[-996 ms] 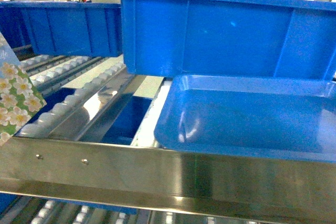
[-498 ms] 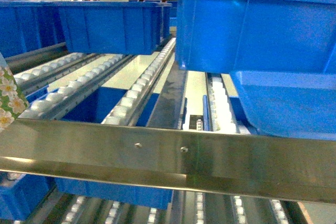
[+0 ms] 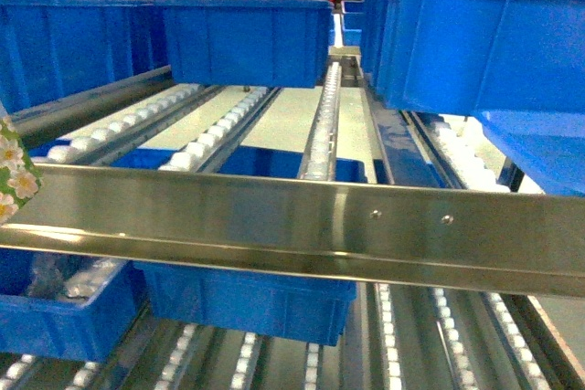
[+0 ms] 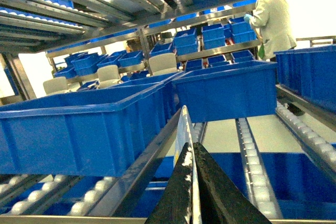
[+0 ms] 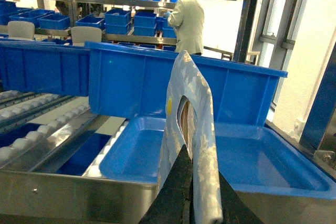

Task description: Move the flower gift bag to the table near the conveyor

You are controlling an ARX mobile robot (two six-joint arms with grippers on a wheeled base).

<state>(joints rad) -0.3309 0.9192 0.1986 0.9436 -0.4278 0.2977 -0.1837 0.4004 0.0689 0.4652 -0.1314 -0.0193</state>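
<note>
Your head view has swung right to left since the earlier frames: the blue tray (image 3: 539, 148) that filled the right side now shows only at the right edge, and the flower gift bag (image 3: 13, 171) has shrunk to a sliver at the left edge, in front of the conveyor (image 3: 302, 226) rail. Your right fingers (image 5: 191, 182) are pinching a pale-blue bag edge (image 5: 191, 119) upright above the tray. Your left fingers (image 4: 191, 182) are pressed on a thin edge of the same bag, likewise upright.
</note>
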